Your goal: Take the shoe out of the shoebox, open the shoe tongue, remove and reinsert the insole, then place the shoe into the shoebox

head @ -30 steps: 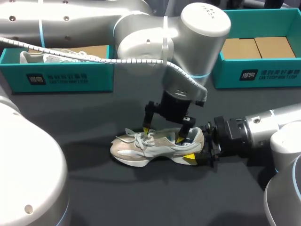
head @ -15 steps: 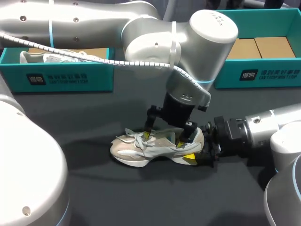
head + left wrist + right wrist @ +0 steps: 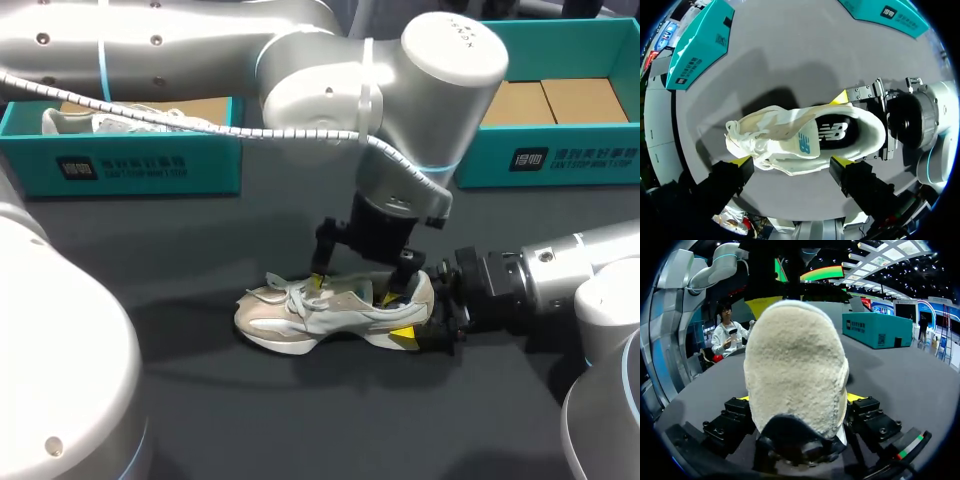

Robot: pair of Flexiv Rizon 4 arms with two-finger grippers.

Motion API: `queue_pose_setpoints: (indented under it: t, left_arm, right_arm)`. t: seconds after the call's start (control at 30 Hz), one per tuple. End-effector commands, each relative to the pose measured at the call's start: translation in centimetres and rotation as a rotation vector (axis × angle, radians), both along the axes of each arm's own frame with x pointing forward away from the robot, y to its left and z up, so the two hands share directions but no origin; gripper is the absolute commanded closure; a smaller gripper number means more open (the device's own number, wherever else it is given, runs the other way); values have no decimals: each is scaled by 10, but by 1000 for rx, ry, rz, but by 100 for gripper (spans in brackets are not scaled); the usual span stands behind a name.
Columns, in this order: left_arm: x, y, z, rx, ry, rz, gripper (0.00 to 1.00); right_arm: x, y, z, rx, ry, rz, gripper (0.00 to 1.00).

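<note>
Shoe [image 3: 330, 310]: upright on the desk [image 3: 200, 400].
Right tool [image 3: 418, 312]: clamped on the heel [image 3: 422, 293].
Left tool [image 3: 355, 288]: spread wide over the shoe's mouth, holding nothing.
Risk: if your left tool snags the laces [image 3: 292, 293], you may wrench the shoe from the heel clamp.

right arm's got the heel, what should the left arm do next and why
Probably lower the left jaws into the opening of the white and beige sneaker and pinch the dark insole. The left jaws hang open over the shoe with nothing between them, the insole lies exposed, and the right jaws clamp the heel, so the shoe should hold steady.
</note>
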State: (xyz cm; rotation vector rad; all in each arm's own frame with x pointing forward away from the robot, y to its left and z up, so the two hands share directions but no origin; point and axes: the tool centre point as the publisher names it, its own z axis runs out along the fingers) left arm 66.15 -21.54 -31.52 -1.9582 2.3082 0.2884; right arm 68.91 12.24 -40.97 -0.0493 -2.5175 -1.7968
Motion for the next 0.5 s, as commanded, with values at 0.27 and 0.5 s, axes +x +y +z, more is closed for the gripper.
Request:
queue_pose_setpoints:
  t: [0.27,0.5]
  left_arm:
    - [18,-2,-1,-22,-9,4,0]
    - [20,-9,-12,-3,12,1,0]
  right_arm:
    - [0,1,-1,-5,1,-1,100]
    - [0,1,-1,-5,1,-1,100]
